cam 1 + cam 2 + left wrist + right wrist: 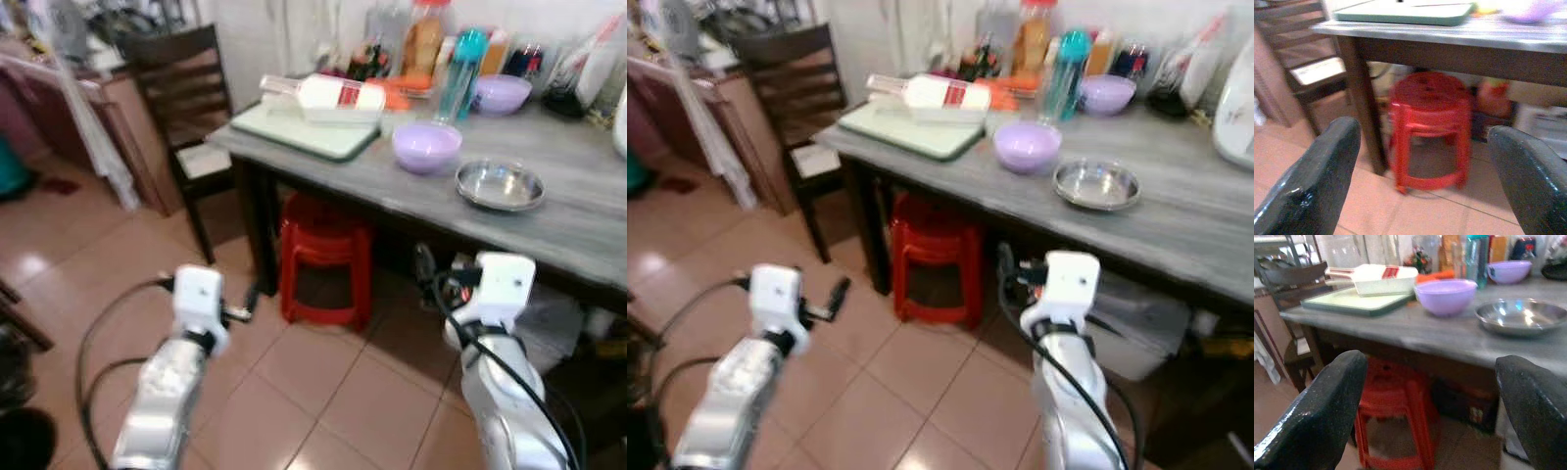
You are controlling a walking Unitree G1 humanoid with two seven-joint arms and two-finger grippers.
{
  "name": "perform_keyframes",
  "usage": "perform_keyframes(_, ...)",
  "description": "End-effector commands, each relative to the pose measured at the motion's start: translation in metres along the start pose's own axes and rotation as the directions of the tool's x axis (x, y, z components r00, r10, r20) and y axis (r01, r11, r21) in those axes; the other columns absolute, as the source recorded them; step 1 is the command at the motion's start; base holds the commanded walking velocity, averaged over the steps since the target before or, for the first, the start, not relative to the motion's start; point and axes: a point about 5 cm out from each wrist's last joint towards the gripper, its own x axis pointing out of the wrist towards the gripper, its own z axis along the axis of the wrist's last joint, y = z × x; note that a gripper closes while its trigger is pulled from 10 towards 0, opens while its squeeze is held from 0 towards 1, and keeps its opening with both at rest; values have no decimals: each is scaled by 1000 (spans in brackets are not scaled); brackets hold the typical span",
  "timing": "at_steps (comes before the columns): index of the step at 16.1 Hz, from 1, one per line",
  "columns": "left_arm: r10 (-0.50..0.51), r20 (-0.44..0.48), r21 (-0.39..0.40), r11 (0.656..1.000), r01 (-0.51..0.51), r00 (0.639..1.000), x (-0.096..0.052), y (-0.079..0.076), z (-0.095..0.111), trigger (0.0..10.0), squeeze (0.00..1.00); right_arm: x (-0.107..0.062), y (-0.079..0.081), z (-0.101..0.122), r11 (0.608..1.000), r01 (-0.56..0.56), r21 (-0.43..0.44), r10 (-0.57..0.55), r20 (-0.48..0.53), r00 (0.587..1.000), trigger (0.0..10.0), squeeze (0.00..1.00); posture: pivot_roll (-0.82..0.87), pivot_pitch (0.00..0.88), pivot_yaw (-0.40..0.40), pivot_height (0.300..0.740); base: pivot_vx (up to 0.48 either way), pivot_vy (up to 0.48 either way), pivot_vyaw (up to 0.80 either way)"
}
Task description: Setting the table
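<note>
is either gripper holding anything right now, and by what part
Nothing is held. The left gripper and right gripper are both open, short of the table.

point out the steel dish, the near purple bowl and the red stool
steel dish (pixel 500 184), left eye view, centre of its shiny basin
near purple bowl (pixel 426 147), left eye view, its front wall
red stool (pixel 1431 93), left wrist view, its seat top

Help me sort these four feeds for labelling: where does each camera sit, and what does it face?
Left eye view: head, looking down at the grey table, both arms showing.
Right eye view: same head, same scene.
Left wrist view: left arm, low, facing the red stool past open jaws.
Right wrist view: right arm, at table height, facing the purple bowl and steel plate, jaws open.
All views share the stool.
</note>
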Motion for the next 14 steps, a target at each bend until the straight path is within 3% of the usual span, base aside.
perform_keyframes(1,5,12,27,1000,-6,1000,0,5,5,10000,0,1,1,3,1000,-2,12,2,10,1000,10000,0,20,0,26,740,-292,0,0)
perform_keyframes(8,-111,64,26,994,109,992,-1,-3,12,10000,0,3,5,0,1000,-13,21,13,-1,1000,10000,0,22,0,24,740,0,0,0)
perform_keyframes(14,-135,65,17,991,134,989,-2,-5,12,10000,0,4,7,1,999,-19,28,19,0,1000,10000,0,22,0,25,740,0,0,-582)
